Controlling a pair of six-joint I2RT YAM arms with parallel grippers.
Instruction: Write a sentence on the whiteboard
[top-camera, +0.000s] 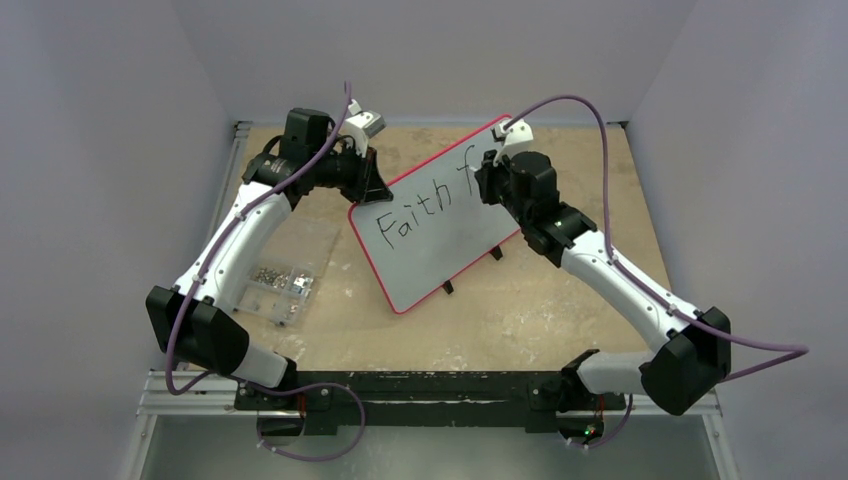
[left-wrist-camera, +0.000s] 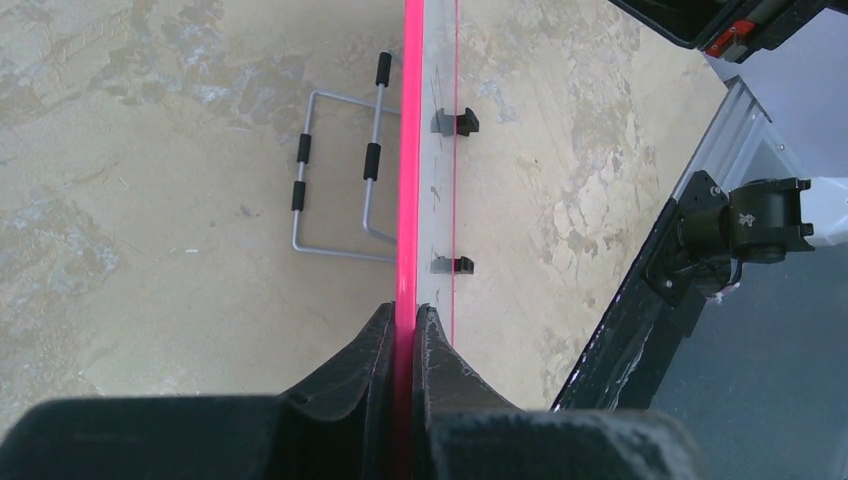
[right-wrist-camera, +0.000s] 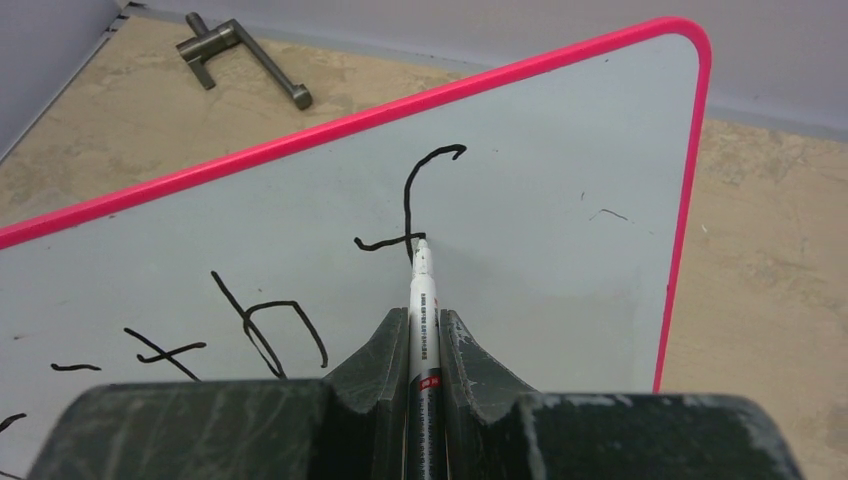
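Note:
The whiteboard (top-camera: 440, 245), white with a red rim, stands tilted on black feet in the middle of the table. Black lettering on it (top-camera: 412, 222) reads "Faith", followed by an "f" (right-wrist-camera: 415, 200). My left gripper (left-wrist-camera: 405, 315) is shut on the board's red edge (left-wrist-camera: 412, 150) at its far left corner. My right gripper (right-wrist-camera: 424, 320) is shut on a white marker (right-wrist-camera: 422, 300), whose tip touches the board at the crossbar of the "f". In the top view the right gripper (top-camera: 492, 180) hangs over the board's upper right part.
A clear box of small metal parts (top-camera: 282, 282) lies on the table left of the board. A wire stand (left-wrist-camera: 340, 170) sits behind the board. A metal crank-like piece (right-wrist-camera: 240, 55) lies beyond the board's top edge. The arm bases' black rail (top-camera: 400, 395) runs along the near edge.

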